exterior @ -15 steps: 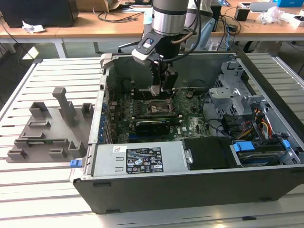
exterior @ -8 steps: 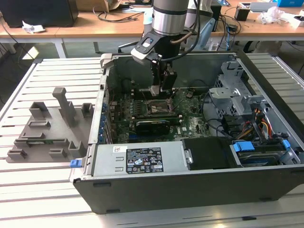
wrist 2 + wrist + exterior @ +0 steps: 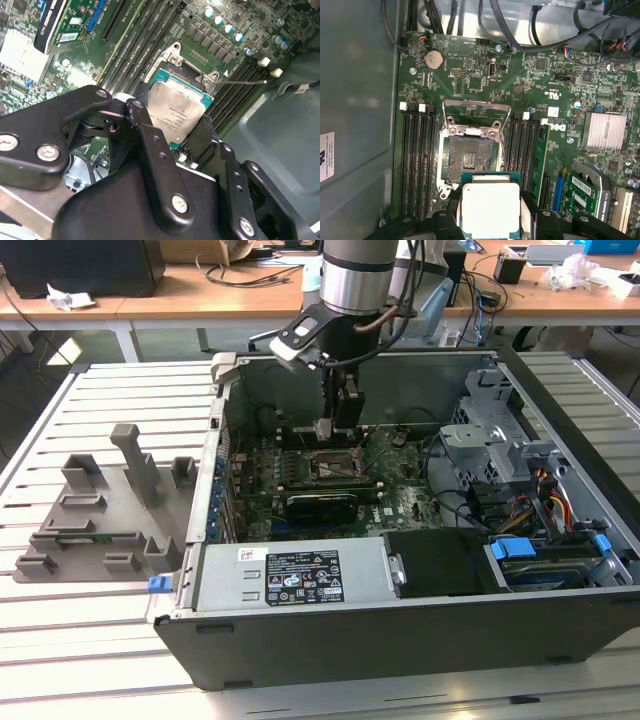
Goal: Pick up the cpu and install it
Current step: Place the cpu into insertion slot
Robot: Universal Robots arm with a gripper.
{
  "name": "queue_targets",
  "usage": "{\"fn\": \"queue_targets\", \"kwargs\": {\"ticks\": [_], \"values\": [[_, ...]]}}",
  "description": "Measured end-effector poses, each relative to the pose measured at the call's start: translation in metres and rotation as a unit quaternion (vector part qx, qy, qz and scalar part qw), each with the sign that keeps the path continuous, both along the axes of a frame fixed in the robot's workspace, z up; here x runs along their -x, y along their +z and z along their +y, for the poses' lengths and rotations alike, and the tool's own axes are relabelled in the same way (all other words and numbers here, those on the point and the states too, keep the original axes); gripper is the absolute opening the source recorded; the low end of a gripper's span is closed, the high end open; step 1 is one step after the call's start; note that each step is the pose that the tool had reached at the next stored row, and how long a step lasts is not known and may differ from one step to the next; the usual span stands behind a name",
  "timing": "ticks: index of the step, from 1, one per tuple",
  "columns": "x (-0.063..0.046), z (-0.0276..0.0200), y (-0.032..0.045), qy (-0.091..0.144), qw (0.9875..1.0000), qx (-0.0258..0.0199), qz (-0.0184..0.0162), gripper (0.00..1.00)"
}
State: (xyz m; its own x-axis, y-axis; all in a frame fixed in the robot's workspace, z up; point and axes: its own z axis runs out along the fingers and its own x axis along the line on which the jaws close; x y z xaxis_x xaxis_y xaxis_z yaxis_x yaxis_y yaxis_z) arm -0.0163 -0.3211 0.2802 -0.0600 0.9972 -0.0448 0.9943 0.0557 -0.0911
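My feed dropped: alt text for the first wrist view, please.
The gripper holds the cpu by two opposite edges, metal plate toward the camera, close to the open, empty socket. Black memory slots flank the socket on the green motherboard.

Brushed silver metal on cpu (image 3: 180, 112), softly reflective. Matt black finish on gripper (image 3: 491, 210) links, shiny metal screws (image 3: 180, 203). Glossy green lacquer on motherboard (image 3: 470, 75). Dull grey sheet metal on case (image 3: 355, 100). Matt grey plastic on tray (image 3: 90, 510). Pale ribbed metal on bench (image 3: 110, 400).

Exterior view high over case (image 3: 380, 630); both wrist views close above socket (image 3: 175, 56) (image 3: 470, 157).
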Motion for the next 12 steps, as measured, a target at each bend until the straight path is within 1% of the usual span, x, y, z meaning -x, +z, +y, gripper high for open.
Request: {"fn": "queue_targets", "kwargs": {"ticks": [3, 7, 12], "values": [[0.0, 0.0, 0.0, -0.01, 1.0, 0.0, 0.0, 0.55], [-0.0001, 0.0, -0.0002, -0.036, 0.9994, 0.0015, 0.0, 0.55], [-0.0001, 0.0, -0.0001, -0.036, 0.9993, 0.0018, -0.0004, 0.55]]}}
